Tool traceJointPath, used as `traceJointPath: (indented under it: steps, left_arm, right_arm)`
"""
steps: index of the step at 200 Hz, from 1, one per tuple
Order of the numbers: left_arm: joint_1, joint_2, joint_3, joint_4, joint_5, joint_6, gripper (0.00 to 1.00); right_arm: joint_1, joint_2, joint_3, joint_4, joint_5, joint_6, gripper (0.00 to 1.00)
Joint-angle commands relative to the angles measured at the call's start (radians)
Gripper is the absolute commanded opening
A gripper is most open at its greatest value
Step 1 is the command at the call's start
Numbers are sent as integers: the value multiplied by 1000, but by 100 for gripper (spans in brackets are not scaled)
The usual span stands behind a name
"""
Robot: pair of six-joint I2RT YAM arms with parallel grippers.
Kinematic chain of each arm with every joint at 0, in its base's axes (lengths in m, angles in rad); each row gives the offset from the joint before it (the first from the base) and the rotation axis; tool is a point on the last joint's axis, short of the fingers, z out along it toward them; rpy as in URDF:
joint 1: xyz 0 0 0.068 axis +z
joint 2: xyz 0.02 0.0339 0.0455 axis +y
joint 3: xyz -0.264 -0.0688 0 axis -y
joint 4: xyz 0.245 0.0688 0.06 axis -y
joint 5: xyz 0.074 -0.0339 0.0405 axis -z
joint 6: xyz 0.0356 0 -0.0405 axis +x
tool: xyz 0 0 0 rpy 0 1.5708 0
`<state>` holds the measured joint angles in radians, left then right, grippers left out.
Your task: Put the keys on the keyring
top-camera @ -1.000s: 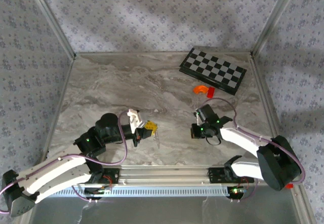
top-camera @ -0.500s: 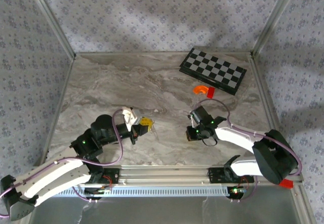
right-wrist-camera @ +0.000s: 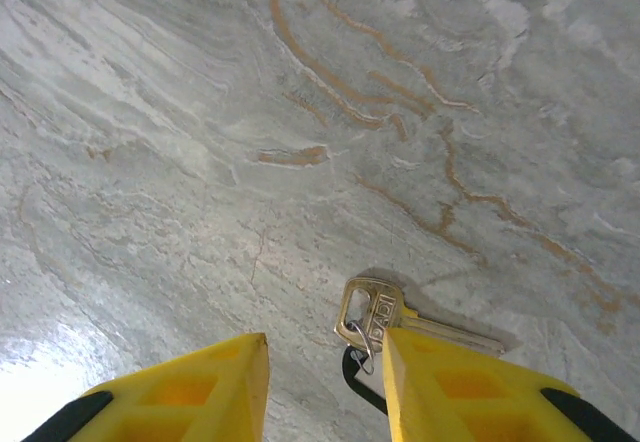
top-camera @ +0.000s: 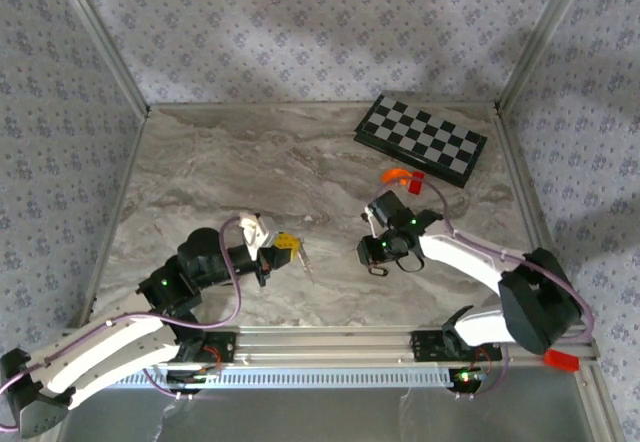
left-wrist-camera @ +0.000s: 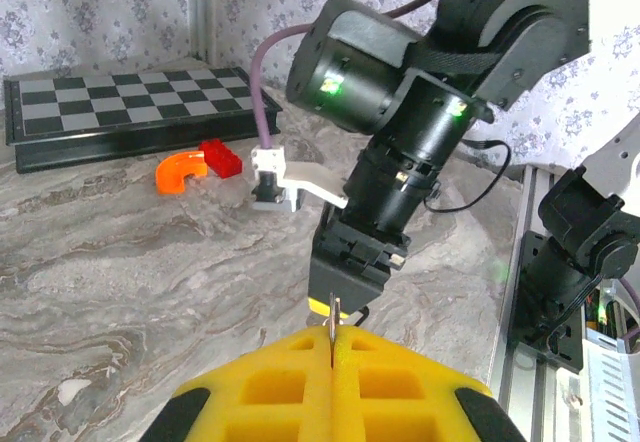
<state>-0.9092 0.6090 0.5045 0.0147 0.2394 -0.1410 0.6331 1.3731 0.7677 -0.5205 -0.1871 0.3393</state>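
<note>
Lately the right end effector (right-wrist-camera: 325, 350) has been opened, the silver metal key (right-wrist-camera: 374, 313) apparently let go on the marble worktop (right-wrist-camera: 300, 112); a thin metal piece (left-wrist-camera: 333, 318) is clamped in the left end effector (left-wrist-camera: 332, 350)

Chessboard (top-camera: 421, 139) and orange block (top-camera: 396, 175) occupy the far right.

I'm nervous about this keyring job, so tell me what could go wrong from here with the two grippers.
1. The key lies flat on the table, right by one finger of the open right gripper rather than centred between them; closing now might shove it or miss it.
2. The left gripper pinches only a thin metal piece; a push could twist it loose.
3. The grippers sit close together, so they could bump.
</note>
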Motion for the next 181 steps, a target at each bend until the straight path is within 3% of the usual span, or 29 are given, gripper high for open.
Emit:
traceJointPath:
  steps: [1,92,181]
  left_arm:
    - [5,-20,12,10,24,-8,0]
    - [10,-7,16,12,38,3,0]
    - [13,-9,10,21,43,1,0]
  right_arm:
    - [-23,46,30,-76,-55,-54,37]
    - [-42,132,54,-75,-113,-89,22]
    - [-18,128,47,-107,-89,-82,27]
